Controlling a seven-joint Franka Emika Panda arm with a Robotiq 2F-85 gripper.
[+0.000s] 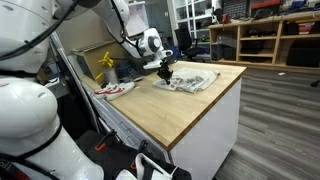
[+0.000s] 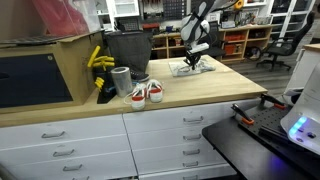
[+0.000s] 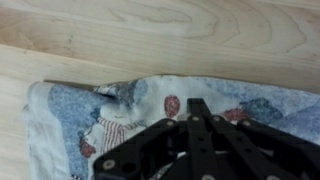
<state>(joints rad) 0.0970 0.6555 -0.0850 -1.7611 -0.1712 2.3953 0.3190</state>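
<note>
Patterned cloth [image 3: 120, 120] pinched between closed jaws; its print clearly visible.

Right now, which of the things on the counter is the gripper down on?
The patterned cloth lying flat on the wood: the shut gripper rests its tips on it. The white-and-red sneakers stand apart beside the grey cup.

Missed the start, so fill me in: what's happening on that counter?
The robot arm's pincer is down on a patterned cloth that lies on the wooden countertop. Its jaws are shut and seem to pinch the fabric. A pair of sneakers sits apart, nearer the counter's edge.
</note>
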